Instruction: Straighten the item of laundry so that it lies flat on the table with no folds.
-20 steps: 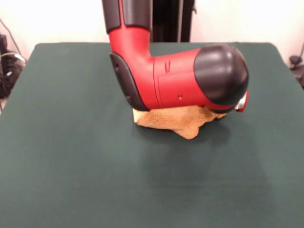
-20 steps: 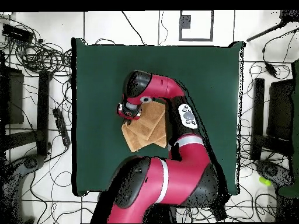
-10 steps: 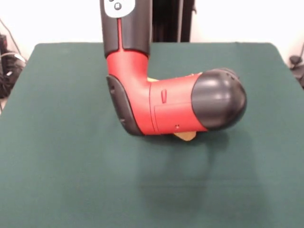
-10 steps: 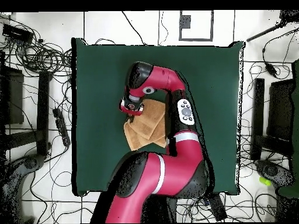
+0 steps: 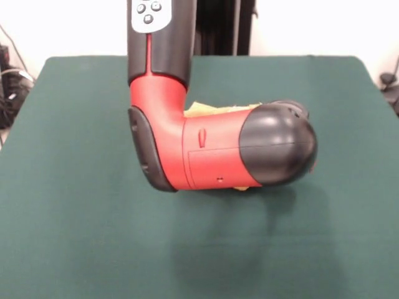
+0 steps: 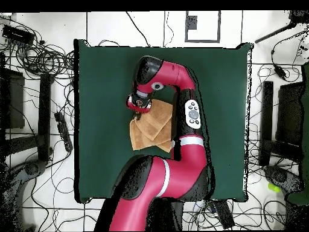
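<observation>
Towel (image 6: 151, 128) lies folded over itself near the middle of the table (image 6: 102, 78). From overhead, the gripper (image 6: 138, 104) sits at the towel's 11 o'clock corner, cloth trailing toward 5 o'clock. In the front view the arm (image 5: 218, 156) hides nearly all of it. Whether the gripper is clenched or released cannot be told.

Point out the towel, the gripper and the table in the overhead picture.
towel (image 6: 152, 128): overhead view, middle of the orange cloth.
gripper (image 6: 139, 104): overhead view, wrist end at the towel's upper corner.
table (image 6: 102, 78): overhead view, bare green top, upper left.
</observation>
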`<state>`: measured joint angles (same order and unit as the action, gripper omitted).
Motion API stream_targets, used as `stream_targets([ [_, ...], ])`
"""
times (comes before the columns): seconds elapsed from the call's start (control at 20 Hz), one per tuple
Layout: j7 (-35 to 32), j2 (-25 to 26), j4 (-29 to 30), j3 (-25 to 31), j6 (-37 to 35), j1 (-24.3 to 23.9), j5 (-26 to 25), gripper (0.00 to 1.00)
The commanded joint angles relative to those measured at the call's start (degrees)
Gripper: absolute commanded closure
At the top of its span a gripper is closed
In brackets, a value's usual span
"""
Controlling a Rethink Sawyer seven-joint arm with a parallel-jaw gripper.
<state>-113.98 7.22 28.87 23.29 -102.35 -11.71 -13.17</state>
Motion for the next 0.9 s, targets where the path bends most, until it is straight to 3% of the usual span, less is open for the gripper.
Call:
stream_targets([
  [0.05, 12.1, -1.7, 0.6, 4.8, 6.7, -1.7, 0.3, 1.0],
  [0.35, 15.2, -10.5, 17.8, 3.6, 14.8, -4.7, 3.6, 1.0],
  [0.5, 15.1, -16.5, 29.5, 3.6, 23.8, -6.8, 3.7, 1.0],
  [0.6, 15.9, -19.1, 34.3, 4.3, 28.5, -8.0, 2.7, 1.0],
  [0.7, 14.9, -20.6, 37.4, 5.5, 32.2, -9.1, 2.0, 1.0],
  [0.9, 11.1, -20.4, 36.4, 5.5, 31.7, -8.8, 1.8, 1.0],
])
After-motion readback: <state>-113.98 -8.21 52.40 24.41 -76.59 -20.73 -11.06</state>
